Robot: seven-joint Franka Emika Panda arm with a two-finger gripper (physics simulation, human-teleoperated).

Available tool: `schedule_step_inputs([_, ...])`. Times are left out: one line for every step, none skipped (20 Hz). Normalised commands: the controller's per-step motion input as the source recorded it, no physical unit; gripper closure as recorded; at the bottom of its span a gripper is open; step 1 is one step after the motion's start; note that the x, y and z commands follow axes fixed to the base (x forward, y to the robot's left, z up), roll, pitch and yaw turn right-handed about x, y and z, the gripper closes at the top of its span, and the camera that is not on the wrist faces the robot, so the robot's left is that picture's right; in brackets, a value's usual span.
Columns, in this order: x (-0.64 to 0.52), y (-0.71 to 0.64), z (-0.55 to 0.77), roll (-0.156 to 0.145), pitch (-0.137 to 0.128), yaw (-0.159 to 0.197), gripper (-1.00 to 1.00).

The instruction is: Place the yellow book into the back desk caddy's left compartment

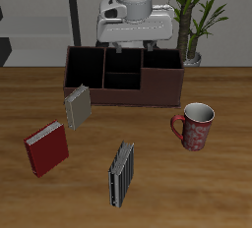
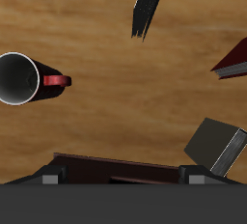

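Small tan-yellow book (image 1: pixel 77 105) sits on the wooden tabletop (image 1: pixel 197 183) just in front of the reddish-brown desk caddy (image 1: pixel 123 75); end effector (image 1: pixel 131 47) hovers above, its fingers spread wide.

Gripper (image 1: pixel 136 43): fingers visible below the arm's white head — open, spread wide.
Caddy (image 2: pixel 116 167): the whole of it shows, compartments visible.
Red book (image 2: pixel 232 60): wholly in view — on the table at the left.
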Motion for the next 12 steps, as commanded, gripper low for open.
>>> schedule_step_inputs([0.04, -0.16, 0.07, -0.142, -0.041, 0.024, -1.0])
schedule_step_inputs([0.03, -0.01, -0.02, 0.004, 0.026, -0.006, -1.0])
schedule_step_inputs([0.0, -0.07, 0.01, -0.058, -0.009, 0.012, -1.0])
schedule_step_inputs([0.0, 0.0, 0.0, 0.0, 0.0, 0.0, -1.0])
schedule_step_inputs([-0.02, -0.03, 0.01, -0.018, -0.003, 0.01, -1.0])
schedule_step_inputs([-0.06, -0.1, 0.05, -0.018, -0.002, 0.004, -1.0])
schedule_step_inputs([0.04, -0.2, 0.01, -0.05, -0.023, -0.016, -1.0])
schedule_step_inputs([0.0, -0.2, 0.04, -0.01, -0.028, 0.023, -1.0])
schedule_step_inputs([0.04, -0.37, -0.04, -0.015, 0.033, -0.034, -1.0])
schedule_step_inputs([-0.01, -0.23, -0.03, -0.005, 0.015, -0.011, -1.0])
schedule_step_inputs([0.04, -0.26, -0.07, 0.002, -0.001, 0.004, -1.0])
schedule_step_inputs([0.03, -0.41, -0.09, -0.017, 0.009, -0.026, -1.0])
